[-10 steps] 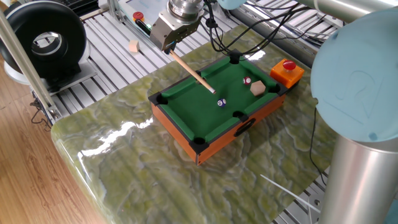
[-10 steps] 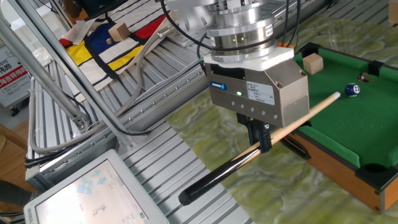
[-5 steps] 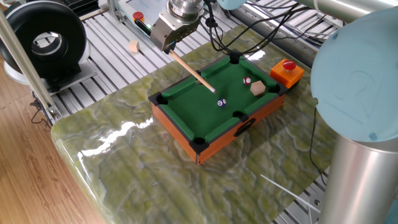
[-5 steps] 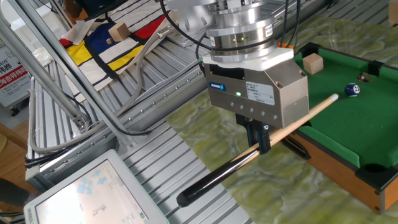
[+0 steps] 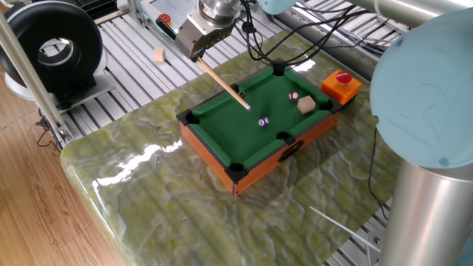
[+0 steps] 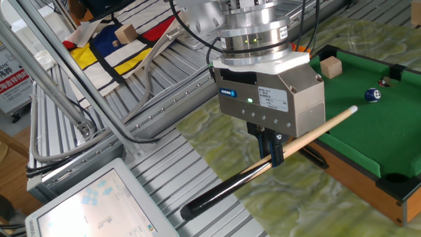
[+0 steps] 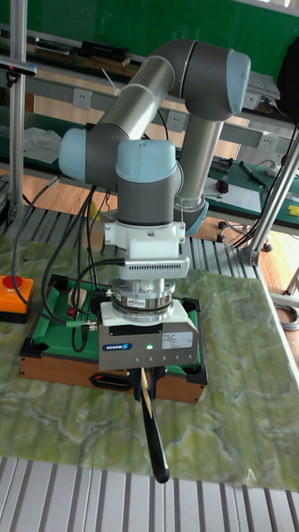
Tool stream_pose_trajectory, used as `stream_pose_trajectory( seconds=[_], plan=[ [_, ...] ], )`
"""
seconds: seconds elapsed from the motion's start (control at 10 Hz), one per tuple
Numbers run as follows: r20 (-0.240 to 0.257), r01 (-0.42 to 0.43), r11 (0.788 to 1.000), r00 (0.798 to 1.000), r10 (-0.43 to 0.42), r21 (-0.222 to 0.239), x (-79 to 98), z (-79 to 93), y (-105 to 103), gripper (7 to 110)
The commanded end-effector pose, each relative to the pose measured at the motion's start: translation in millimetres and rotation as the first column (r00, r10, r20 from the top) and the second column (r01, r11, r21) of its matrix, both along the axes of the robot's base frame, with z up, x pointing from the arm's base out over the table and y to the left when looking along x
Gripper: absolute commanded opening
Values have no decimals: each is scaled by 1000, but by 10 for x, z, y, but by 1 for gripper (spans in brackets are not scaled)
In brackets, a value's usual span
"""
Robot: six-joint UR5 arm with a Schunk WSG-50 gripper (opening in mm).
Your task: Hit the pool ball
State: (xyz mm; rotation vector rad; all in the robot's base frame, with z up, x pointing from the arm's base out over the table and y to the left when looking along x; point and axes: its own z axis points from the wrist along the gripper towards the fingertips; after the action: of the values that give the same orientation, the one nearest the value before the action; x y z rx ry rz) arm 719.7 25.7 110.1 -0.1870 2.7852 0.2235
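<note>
The pool ball [image 5: 261,122], tiny and dark blue with a white spot, rests on the green felt of the mini pool table [image 5: 222,122]; it also shows as the pool ball [image 6: 373,95] in the other fixed view. My gripper [image 6: 271,149] hangs beyond the table's rim, shut on a wooden cue stick [image 6: 309,135] with a black butt. The cue's pale tip [image 5: 248,108] points at the ball with a short gap between them. In the tall fixed view the gripper [image 7: 143,378] and cue stick [image 7: 154,432] hide the ball.
A red-and-white ball [image 5: 293,96] and a tan wooden cube [image 5: 307,105] lie near the table's far corner. An orange box with a red button [image 5: 341,85] stands beside the table. Another wooden cube [image 5: 158,55] lies on the metal slats, and a tablet [image 6: 99,204] sits near the cue's butt.
The gripper and cue have drawn back a little from the ball, widening the gap at the tip. The ball has not moved.
</note>
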Motion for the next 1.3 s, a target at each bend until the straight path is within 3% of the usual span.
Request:
stream_pose_trajectory(
  seconds=[0.0, 1.2],
  plan=[
    [5, 22, 999, 1000, -22, 23, 23, 28, 19, 7],
    [-38, 38, 999, 999, -39, -13, -117, -52, -71, 7]
  ],
)
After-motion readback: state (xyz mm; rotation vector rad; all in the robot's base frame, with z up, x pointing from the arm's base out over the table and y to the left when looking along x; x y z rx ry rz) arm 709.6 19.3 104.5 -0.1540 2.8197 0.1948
